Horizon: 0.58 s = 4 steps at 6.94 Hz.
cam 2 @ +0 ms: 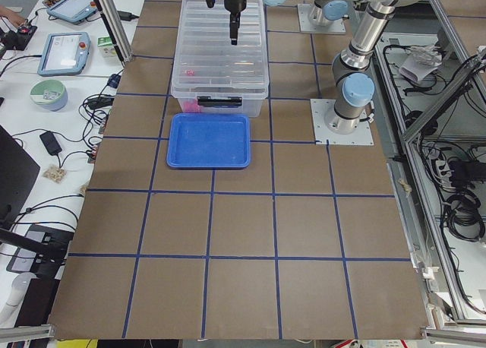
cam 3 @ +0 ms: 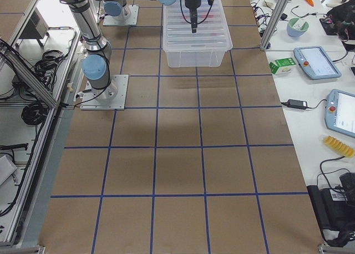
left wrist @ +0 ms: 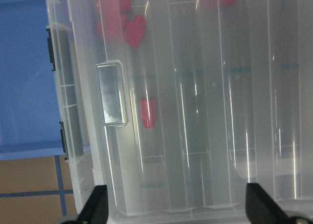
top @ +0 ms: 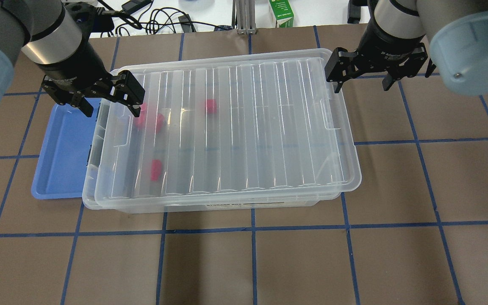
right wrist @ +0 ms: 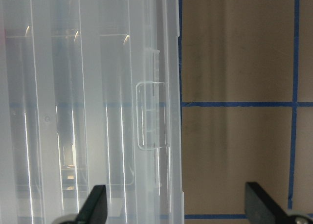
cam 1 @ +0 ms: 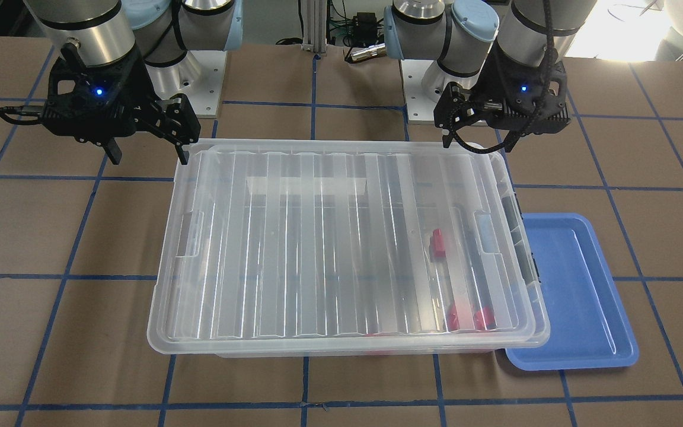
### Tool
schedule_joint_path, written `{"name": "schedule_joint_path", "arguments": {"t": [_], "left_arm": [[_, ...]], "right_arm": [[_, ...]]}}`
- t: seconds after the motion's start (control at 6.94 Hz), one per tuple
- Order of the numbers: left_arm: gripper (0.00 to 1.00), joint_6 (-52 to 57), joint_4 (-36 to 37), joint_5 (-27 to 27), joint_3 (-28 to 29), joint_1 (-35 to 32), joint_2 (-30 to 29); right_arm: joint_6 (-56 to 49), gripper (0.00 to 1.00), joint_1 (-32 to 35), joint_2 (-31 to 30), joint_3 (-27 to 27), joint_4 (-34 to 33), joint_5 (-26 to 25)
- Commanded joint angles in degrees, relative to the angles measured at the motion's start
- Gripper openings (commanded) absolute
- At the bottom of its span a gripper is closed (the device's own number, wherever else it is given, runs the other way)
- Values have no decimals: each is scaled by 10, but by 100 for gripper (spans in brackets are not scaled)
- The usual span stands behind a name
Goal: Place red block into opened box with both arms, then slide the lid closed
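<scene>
lid (left wrist: pixel 205 111) over box (left wrist: pixel 73 126) | red block (left wrist: pixel 147 112) beneath, beside handle slot (left wrist: pixel 112 94) | blue tray (left wrist: pixel 24 77) alongside | gripper (left wrist: pixel 178 209) spread

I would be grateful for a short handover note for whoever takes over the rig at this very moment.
Left hand: open, empty, over the box end beside the blue plastic tray.
Right hand: open, empty, at the opposite end of the lid.
Small red stepped plastic block: inside the large clear plastic box, under the ribbed clear plastic lid, with other red pieces.
Done: block is in; lid covers nearly all of the box.
Left: lid sits offset toward the right hand, leaving a strip of the box uncovered at the tray end; it probably needs a last slide that way.
</scene>
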Motion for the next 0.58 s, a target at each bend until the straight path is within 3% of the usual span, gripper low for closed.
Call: {"name": "schedule_joint_path", "arguments": {"t": [0.0,0.43], "left_arm": [[100,0,0,0,1,-1,3],[100,0,-6,2,1,-1,2]], "right_arm": [[0,100,2,-2,0,3,-4],[-3,100,-2,2,-21,34,-2]]}}
